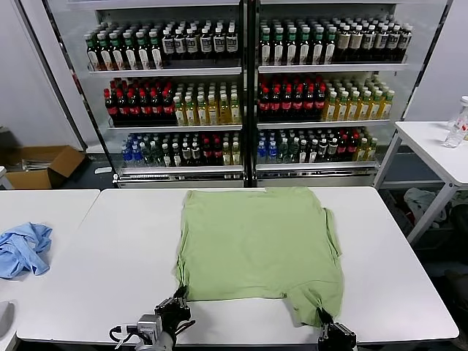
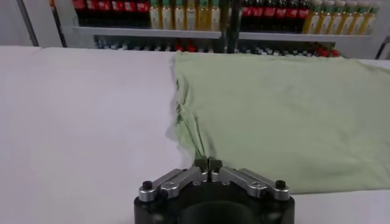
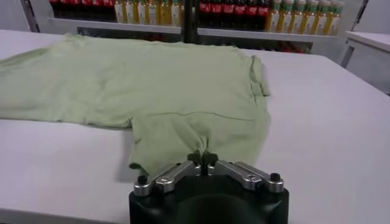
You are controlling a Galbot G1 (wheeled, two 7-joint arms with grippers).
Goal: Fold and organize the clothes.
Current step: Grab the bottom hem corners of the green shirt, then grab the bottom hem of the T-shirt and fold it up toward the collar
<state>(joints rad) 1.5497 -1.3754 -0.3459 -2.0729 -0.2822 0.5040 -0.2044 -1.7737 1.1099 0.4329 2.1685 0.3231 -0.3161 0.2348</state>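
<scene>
White table (image 1: 110, 241) before drinks shelves (image 1: 241, 95); light green cotton T-shirt (image 1: 259, 245) lies flat, print hidden.
Left gripper (image 2: 208, 163) pinches the near-left corner, right gripper (image 3: 202, 158) the near-right, both closed on cloth; lifting evenly should fold cleanly; crumpled blue garment (image 1: 22, 248) sits aside.

I see the light green T-shirt (image 1: 259, 245) lying flat on the white table (image 1: 110, 256), spread across its middle, plain side up with no print showing. Its far edge sits close to the table's far edge, and its near edge stops short of the table's near edge. The near-right sleeve sticks out. On my left the near corner is bunched into a narrow pinch (image 2: 196, 143), and on my right a tab of cloth (image 3: 183, 140) reaches further toward the table's near edge, puckered at its tip.
</scene>
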